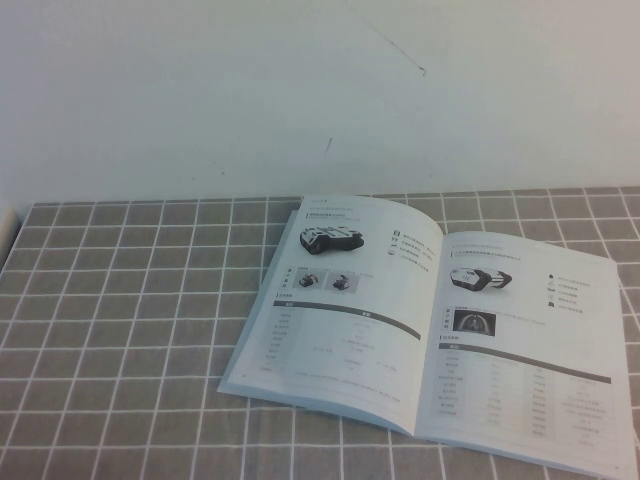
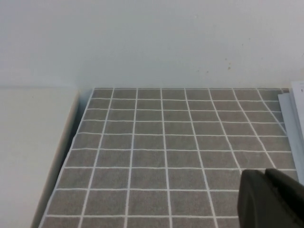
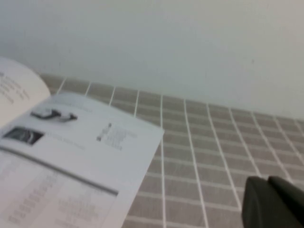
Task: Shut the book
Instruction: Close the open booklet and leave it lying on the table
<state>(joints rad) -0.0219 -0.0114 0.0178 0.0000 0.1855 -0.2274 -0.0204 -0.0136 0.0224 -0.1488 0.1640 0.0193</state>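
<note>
An open book [image 1: 430,320] lies flat on the grey checked cloth [image 1: 130,320], right of the table's middle, showing two white pages with product photos and tables. Neither arm appears in the high view. In the left wrist view the left gripper [image 2: 266,176] hangs over bare cloth with its black fingers pressed together, and the book's edge [image 2: 295,118] shows at the side. In the right wrist view the right gripper [image 3: 267,183] is shut above the cloth, apart from the book's right page [image 3: 71,161].
A plain white wall [image 1: 320,90] rises behind the table. The cloth's left edge [image 2: 71,156] meets a pale bare tabletop [image 2: 28,152]. Open cloth lies left of the book.
</note>
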